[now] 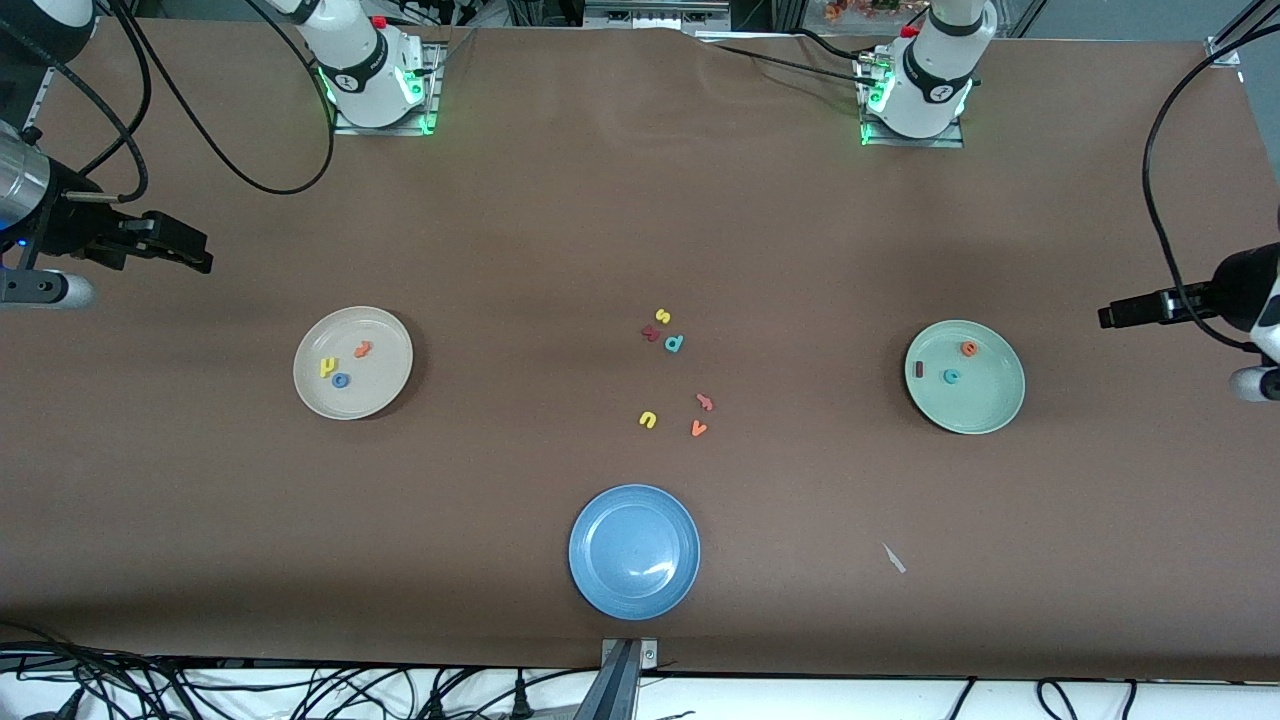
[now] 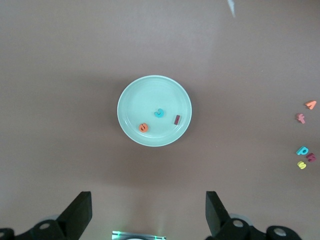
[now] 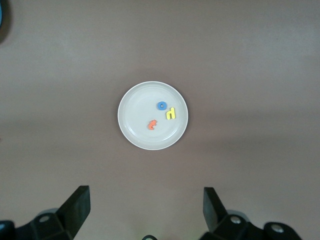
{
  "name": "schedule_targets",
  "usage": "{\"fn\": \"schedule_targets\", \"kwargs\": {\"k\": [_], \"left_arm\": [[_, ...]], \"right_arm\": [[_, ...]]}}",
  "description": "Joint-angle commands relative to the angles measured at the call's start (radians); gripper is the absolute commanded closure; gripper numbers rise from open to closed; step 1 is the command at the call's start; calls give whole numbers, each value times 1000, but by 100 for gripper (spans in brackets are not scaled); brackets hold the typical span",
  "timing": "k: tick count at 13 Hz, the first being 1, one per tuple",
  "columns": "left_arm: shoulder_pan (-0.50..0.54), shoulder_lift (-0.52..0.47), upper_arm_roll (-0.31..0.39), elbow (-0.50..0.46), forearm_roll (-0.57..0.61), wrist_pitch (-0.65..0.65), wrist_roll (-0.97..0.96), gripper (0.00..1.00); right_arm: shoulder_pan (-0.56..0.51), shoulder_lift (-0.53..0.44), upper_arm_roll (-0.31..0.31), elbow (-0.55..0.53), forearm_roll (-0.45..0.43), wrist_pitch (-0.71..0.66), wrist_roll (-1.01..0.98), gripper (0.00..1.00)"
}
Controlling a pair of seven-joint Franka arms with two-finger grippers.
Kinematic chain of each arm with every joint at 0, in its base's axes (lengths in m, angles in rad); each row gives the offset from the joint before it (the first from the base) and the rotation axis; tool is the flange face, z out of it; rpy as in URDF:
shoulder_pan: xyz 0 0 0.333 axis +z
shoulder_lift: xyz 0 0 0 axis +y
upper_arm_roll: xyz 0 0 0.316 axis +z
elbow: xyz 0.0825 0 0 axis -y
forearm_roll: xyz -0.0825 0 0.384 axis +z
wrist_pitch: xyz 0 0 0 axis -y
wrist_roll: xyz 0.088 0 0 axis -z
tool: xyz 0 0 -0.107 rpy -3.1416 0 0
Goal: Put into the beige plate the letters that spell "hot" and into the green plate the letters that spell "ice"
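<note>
Front view: beige plate [image 1: 392, 338] and green plate [image 1: 1000, 395] hold three letters each; both grippers gape wide.

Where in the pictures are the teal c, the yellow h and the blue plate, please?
teal c [image 2: 159, 113]: left wrist view, on the letter's curved body, in the green plate.
yellow h [image 3: 171, 113]: right wrist view, on the letter's middle, in the beige plate.
blue plate [image 1: 634, 551]: front view, on its bare centre.

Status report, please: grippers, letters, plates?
Left gripper, right gripper open, empty. Hot letters in beige plate. Ice letters in green plate. Nothing obstructing.
</note>
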Motion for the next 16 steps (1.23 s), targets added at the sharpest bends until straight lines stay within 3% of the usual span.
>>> {"fn": "schedule_targets", "kwargs": {"k": [1,3,6,9,16], "left_arm": [[-22,1,2,24,7,-16,42,1],[-31,-13,5,12,45,22,56,4],[-51,-108,9,-160,84,187,94,5],[-51,-160,9,-266,84,281,94,6],[-19,-150,8,-266,71,260,154,0]], "right_arm": [[1,13,-7,29,11,-10,-33,0],[1,13,-7,29,8,-10,-37,0],[-1,13,-5,29,6,-10,-37,0],[-1,22,-5,29,6,-9,-37,0],[-5,30,-7,28,6,-4,-60,0]]}}
